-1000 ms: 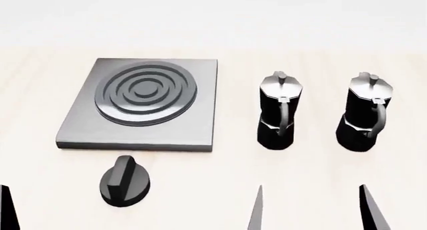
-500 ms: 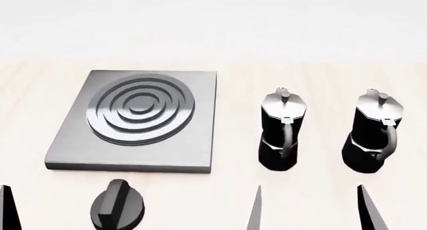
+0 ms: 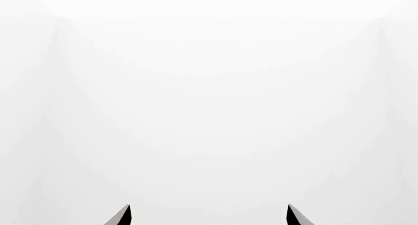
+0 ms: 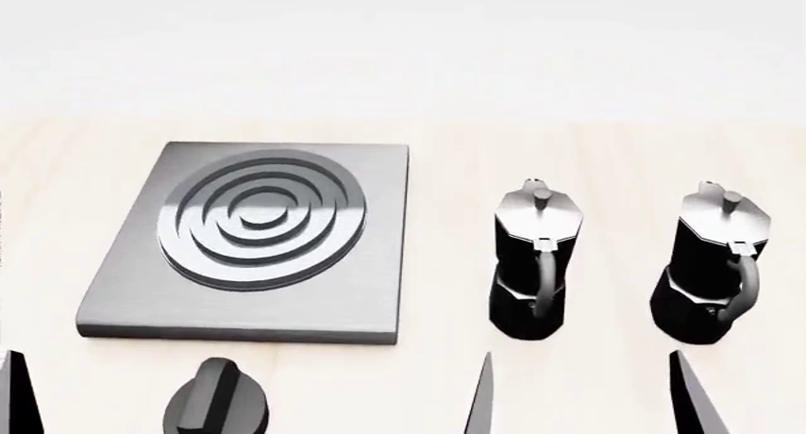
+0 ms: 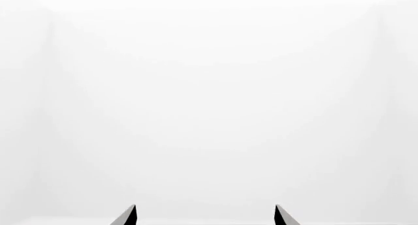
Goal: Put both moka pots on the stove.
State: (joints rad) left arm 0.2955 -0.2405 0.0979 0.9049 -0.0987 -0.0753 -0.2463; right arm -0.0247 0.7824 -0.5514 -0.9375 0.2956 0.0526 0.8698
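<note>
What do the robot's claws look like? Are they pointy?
Yes, very pointy. Only the fingertips show. The left gripper has two thin dark wedges that taper to sharp points, black on one face and grey on the other. The right gripper looks just the same. From the head view they are slim black spikes. No cables, markings or arms are in view.

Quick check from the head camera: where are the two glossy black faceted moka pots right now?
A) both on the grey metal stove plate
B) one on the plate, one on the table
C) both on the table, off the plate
C: both glossy black faceted moka pots stand upright on the pale wooden table, beside the flat brushed-grey stove plate, whose burner rings are bare.
</note>
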